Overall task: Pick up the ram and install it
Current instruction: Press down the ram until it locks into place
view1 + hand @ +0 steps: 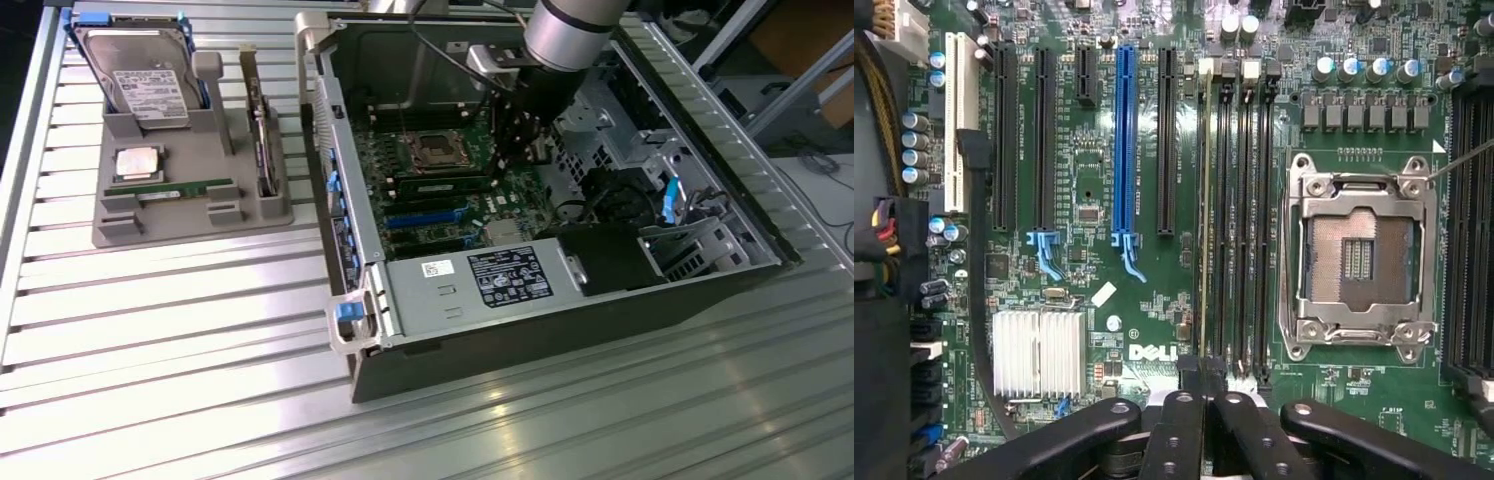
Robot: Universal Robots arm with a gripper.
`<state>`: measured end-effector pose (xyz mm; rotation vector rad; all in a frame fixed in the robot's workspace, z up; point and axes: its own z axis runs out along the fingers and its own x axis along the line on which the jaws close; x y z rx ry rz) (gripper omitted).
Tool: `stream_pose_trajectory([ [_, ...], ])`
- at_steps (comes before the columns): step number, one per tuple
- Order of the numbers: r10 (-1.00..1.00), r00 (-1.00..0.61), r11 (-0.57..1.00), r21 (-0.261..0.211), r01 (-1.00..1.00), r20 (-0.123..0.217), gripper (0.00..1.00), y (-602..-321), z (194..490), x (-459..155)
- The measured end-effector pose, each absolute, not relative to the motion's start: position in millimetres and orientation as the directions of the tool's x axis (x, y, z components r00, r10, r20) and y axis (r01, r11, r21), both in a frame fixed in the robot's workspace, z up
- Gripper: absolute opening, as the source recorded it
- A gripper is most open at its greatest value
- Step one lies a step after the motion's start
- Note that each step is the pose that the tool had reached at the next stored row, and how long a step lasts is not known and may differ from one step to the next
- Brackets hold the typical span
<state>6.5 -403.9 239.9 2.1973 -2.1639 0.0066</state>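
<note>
The ram, a thin green stick with a white label, stands in a memory slot on the motherboard. It is right at my gripper, which hangs inside the open computer case above the motherboard. In the wrist view the gripper has its two black fingertips pressed together, shut, with nothing visible between them. They sit at one end of the row of long memory slots, beside the open CPU socket.
The grey tray at the exterior view's left holds another ram stick, a hard drive, a square silver CPU chip and an upright card with a bracket. Inside the case are the power supply, black cables and a drive cage. Bare slatted table lies in front.
</note>
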Motion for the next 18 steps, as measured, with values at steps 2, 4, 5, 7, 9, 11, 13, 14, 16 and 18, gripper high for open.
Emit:
stream_pose_trajectory([
  [2, -0.999, 0.016, -0.015, 0.032, -0.999, 0.043, 0.11, -404, 240, -9],
  [4, -0.999, 0.016, -0.014, 0.028, -1.000, 0.043, 0.11, -404, 240, -25],
  [5, -0.999, 0.016, -0.014, 0.026, -1.000, 0.043, 0.11, -404, 240, -31],
  [7, -0.999, 0.015, -0.014, 0.023, -1.000, 0.044, 0.11, -404, 240, -42],
  [9, -0.999, 0.015, -0.014, 0.021, -1.000, 0.043, 0.11, -404, 240, -51],
  [11, -0.999, 0.015, -0.014, 0.016, -1.000, 0.044, 0.11, -404, 240, -67],
  [13, -0.999, 0.015, -0.014, 0.012, -1.000, 0.044, 0.11, -404, 240, -82],
  [14, -0.999, 0.015, -0.014, 0.012, -1.000, 0.044, 0.11, -404, 239, -85],
  [16, -0.999, 0.015, -0.014, 0.012, -1.000, 0.043, 0.11, -404, 238, -90],
  [18, -0.999, 0.015, -0.014, 0.012, -1.000, 0.044, 0.11, -404, 235, -95],
])
